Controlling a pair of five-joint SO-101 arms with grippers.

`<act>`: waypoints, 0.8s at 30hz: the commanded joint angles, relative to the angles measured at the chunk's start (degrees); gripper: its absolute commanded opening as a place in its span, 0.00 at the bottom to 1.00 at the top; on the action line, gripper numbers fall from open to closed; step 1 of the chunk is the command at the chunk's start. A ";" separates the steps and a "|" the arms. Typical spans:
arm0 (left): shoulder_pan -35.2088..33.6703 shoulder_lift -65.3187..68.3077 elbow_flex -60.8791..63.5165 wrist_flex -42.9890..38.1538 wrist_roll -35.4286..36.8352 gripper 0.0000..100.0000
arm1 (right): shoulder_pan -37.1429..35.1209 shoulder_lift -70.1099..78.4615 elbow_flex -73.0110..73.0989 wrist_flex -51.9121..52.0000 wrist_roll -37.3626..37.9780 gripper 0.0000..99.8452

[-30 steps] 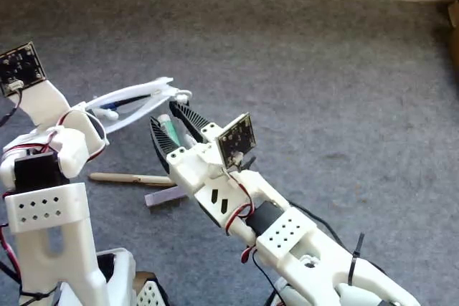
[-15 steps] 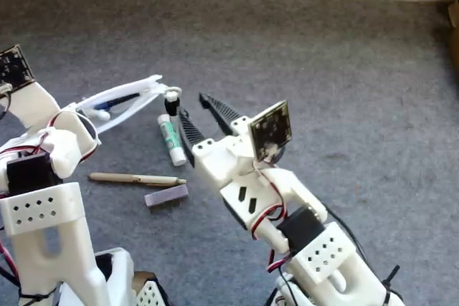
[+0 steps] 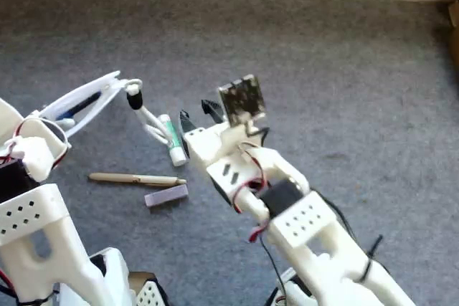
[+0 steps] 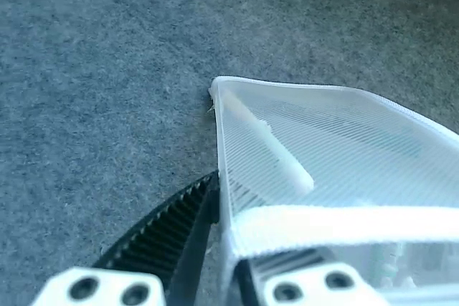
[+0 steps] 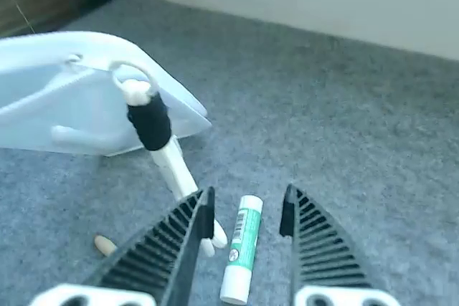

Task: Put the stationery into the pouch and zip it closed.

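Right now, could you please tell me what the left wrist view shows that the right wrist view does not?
Left wrist view: the left gripper shut on the pouch at its edge, with a white stick-like item inside the mesh. Right wrist view: the open right gripper, the glue stick on the carpet, the black-wrapped zipper pull, and a wooden pen tip. Shared: the translucent pouch and the grey carpet.

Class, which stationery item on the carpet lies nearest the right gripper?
The green-and-white glue stick, just ahead of the open right gripper; the pen and eraser lie farther off.
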 commanded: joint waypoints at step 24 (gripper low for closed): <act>-3.65 -1.98 -4.00 0.00 -0.35 0.01 | -4.09 61.14 -53.76 22.20 -0.26 0.15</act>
